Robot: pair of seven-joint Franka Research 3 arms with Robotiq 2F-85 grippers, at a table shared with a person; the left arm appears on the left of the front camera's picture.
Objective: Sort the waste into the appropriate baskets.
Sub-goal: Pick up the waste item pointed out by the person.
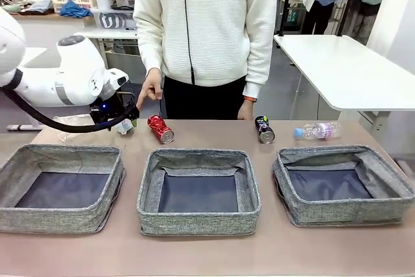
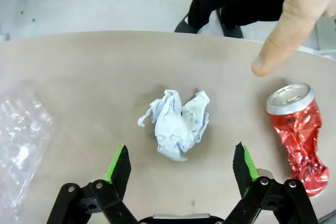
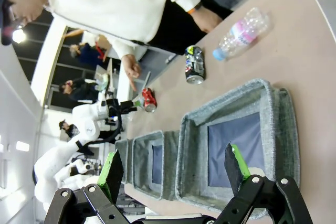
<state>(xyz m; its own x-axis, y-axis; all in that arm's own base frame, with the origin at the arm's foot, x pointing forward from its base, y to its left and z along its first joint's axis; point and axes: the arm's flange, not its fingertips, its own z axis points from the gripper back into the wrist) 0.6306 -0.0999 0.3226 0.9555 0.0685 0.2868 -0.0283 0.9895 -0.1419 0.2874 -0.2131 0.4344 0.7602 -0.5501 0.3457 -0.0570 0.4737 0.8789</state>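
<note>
The left gripper (image 2: 180, 151) hangs over the crumpled white paper ball (image 2: 176, 124), fingers spread wide and holding nothing, one green pad on each side of the ball. The ball lies on the table (image 2: 105, 61) just beside the red can (image 2: 297, 136), on the robot's left of it. A person's hand (image 2: 294, 19) points a finger down near the can's open end.

The step in hand looks like picking up the paper. To do it well, the gripper should come straight down with the ball centred. It should close softly until the paper gives, keeping the pad on the can's side clear of both the can and the finger. The crushed clear plastic bag (image 2: 21, 140) lies beyond the ball from the can, far enough not to be caught.

The right gripper (image 3: 173, 153) is also spread and empty, off to the side of the basket (image 1: 343, 150) farthest from the red can.

The red can's crumpled print, the dark printed can (image 1: 264, 129) and the pink label on the small clear bottle (image 1: 318, 131) are all too small to read.
</note>
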